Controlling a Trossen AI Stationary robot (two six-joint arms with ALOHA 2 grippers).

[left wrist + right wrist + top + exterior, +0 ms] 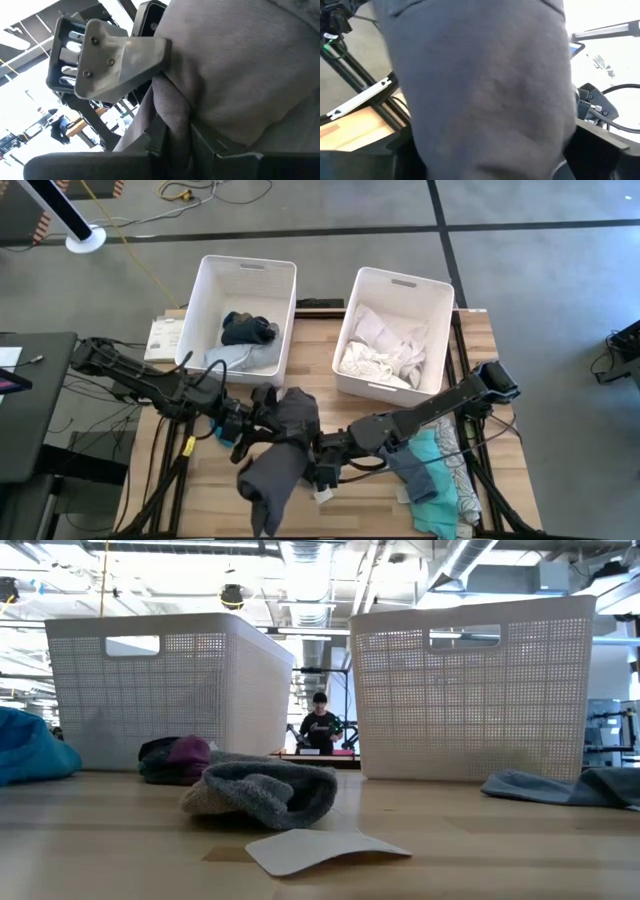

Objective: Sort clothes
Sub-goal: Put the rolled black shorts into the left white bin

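Observation:
A dark grey garment [283, 448] hangs between my two grippers over the table's middle. My left gripper [260, 420] is shut on it at its left side, and it shows in the left wrist view [172, 142]. My right gripper [324, 462] is at the garment's right side. The garment [480, 90] fills the right wrist view and hides that gripper's front. Teal, blue and patterned clothes [435, 470] lie at the near right. A grey knit piece [262, 792] and a dark and magenta piece [175, 758] lie on the table in the low view. My left gripper pinches a bunched fold [172, 117] of the dark grey garment between its two fingers. The fingers come level from the table's left. The cloth rises in gathered creases from the pinch and spreads out above and beside it.
Two white bins stand at the far side. The left bin [212, 280] holds dark and grey clothes and the right bin [360, 290] holds white ones. A white card [325, 848] lies flat on the table. A person [320, 728] stands in the room beyond the bins.

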